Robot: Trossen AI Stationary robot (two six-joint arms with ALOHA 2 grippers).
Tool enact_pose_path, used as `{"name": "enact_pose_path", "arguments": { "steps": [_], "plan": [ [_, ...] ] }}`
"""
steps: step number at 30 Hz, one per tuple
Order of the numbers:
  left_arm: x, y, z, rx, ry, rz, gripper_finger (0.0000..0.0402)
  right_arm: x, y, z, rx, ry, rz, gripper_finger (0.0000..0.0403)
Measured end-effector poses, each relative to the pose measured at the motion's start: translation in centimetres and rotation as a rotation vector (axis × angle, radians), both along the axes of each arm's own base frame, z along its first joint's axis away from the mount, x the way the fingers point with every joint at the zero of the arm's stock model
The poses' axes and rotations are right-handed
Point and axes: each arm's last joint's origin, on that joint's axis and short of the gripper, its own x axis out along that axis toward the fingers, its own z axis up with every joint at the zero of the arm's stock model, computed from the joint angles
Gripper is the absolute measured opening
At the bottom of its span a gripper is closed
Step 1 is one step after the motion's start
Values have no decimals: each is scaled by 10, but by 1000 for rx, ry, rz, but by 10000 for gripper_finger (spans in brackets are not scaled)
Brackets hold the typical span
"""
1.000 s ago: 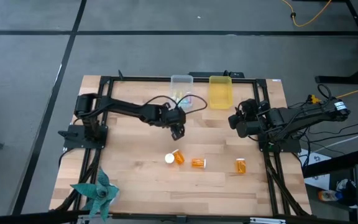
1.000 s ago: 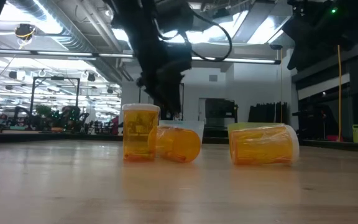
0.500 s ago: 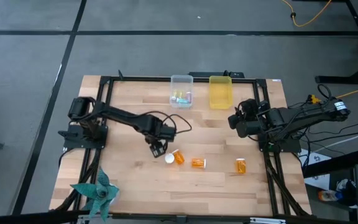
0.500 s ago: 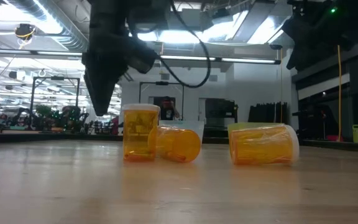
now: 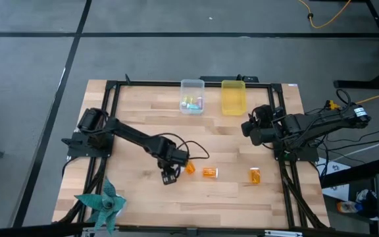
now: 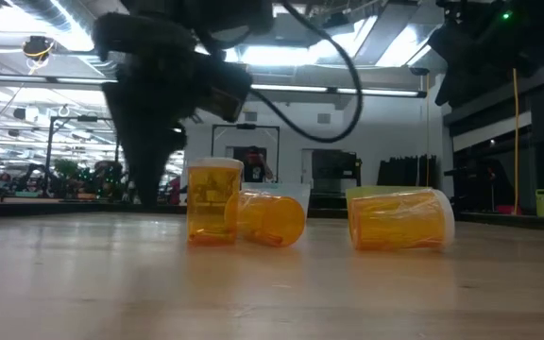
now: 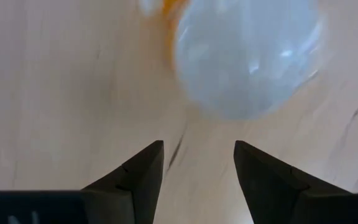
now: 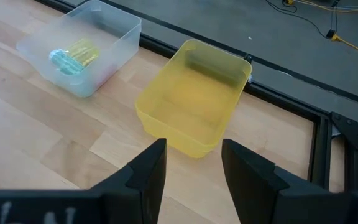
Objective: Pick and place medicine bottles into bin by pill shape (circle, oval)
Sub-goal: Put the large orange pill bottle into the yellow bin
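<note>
Four amber bottles with white caps are on the table. One stands upright [image 6: 213,201] on its base, and its white cap [image 7: 247,56] shows in the left wrist view. A second lies on its side against it [image 6: 270,217] [image 5: 189,168]. A third [image 5: 209,172] and one more [image 5: 254,174] lie farther right. My left gripper [image 5: 168,176] [image 7: 197,168] is open, points down and hovers just left of and above the upright bottle, touching nothing. My right gripper [image 5: 252,128] [image 8: 191,168] is open and empty near the yellow bin.
A clear bin [image 5: 191,104] [image 8: 79,53] holding pastel vials and a yellow bin [image 5: 233,97] [image 8: 194,106] stand at the table's far edge. A teal paper pinwheel [image 5: 104,204] sits at the near left corner. A black frame rims the table.
My left gripper has moved from beside the clear bin toward the table's near edge and down, ending just left of the upright bottle. The bottles have stayed where they were.
</note>
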Motion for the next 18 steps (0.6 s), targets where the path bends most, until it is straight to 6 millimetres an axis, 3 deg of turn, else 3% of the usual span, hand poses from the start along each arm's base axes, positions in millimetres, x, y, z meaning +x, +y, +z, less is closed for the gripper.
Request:
{"name": "enact_pose_path", "arguments": {
  "steps": [12,18],
  "plan": [
    [36,32,-30,-34,-157,45,189,0,1,0,25,3,10,158],
    [57,52,-32,-33,-328,101,189,0,1,0,25,3,10,158]
  ]
}}
